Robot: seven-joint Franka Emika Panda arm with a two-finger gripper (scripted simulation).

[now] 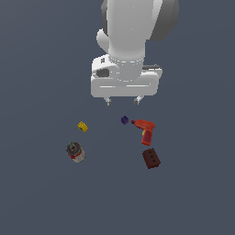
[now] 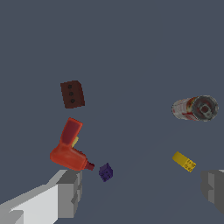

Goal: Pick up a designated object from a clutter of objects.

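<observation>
The can (image 1: 75, 152) with a red-and-white label and dark grey metal top stands at the exterior view's left; it also shows in the wrist view (image 2: 194, 108). My gripper (image 1: 123, 101) hangs open and empty well above the surface, nearest the purple cube (image 1: 124, 120) and apart from the can. In the wrist view its grey fingers (image 2: 70, 192) frame the purple cube (image 2: 105, 172). The yellow block (image 1: 82, 126) lies a little beyond the can, seen too in the wrist view (image 2: 184, 161).
A red toy drill (image 1: 145, 130) lies at the exterior view's right, with a dark red-brown brick (image 1: 151, 158) beside it. Both show in the wrist view, drill (image 2: 68, 149) and brick (image 2: 72, 93). All rest on a plain grey surface.
</observation>
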